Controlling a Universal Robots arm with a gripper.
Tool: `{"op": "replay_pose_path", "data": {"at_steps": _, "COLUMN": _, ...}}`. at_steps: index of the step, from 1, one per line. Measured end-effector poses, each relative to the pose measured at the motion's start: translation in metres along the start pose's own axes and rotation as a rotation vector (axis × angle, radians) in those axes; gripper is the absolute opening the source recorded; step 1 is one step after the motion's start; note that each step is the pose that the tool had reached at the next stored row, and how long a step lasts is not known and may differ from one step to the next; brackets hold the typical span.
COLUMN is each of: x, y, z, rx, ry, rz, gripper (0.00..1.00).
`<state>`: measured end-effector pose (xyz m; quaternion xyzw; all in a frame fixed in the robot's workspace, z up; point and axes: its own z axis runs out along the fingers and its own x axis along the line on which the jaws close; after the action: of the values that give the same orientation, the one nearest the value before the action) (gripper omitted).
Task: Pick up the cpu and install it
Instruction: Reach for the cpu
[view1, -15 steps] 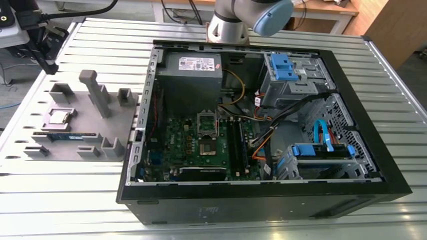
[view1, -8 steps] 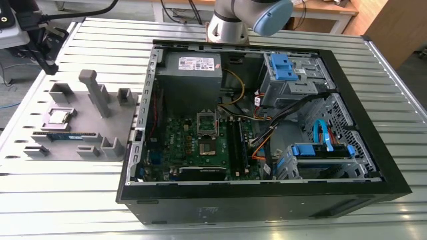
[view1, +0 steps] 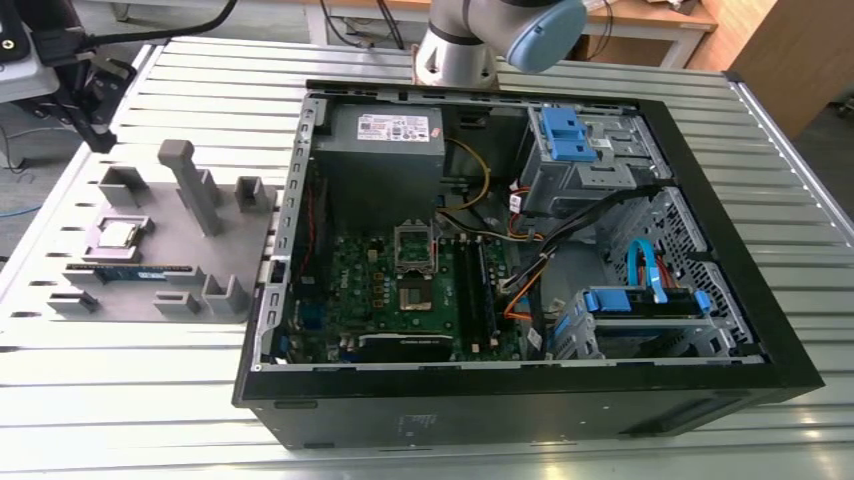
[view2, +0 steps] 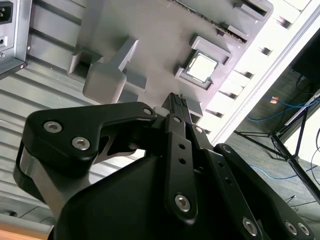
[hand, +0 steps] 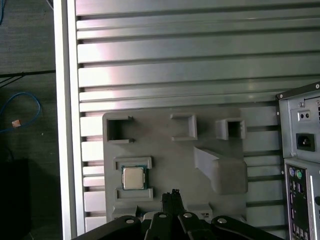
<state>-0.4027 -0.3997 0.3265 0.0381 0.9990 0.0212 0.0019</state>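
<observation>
Closed, empty gripper (hand: 173, 193) above fixture plate (hand: 165, 150), offset from cpu (hand: 134, 178): risk of missing, tilting or scraping it if lowered unopened or misaligned.

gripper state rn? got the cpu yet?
Gripper: closed, holding nothing. The cpu lies in its nest on the fixture plate, untouched.

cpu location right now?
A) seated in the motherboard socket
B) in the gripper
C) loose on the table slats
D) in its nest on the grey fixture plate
D: the cpu lies flat in a square nest on the grey fixture plate, outside the computer case. The gripper is apart from it and holds nothing.
</observation>
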Motion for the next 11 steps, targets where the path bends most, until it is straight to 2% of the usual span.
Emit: {"op": "replay_pose_path", "data": {"at_steps": 11, "x": 0.0056, "y": -0.0007, "z": 0.0073, "rx": -0.0001, "ry": -0.0001, "rz": 0.0, "gripper": 0.11}}
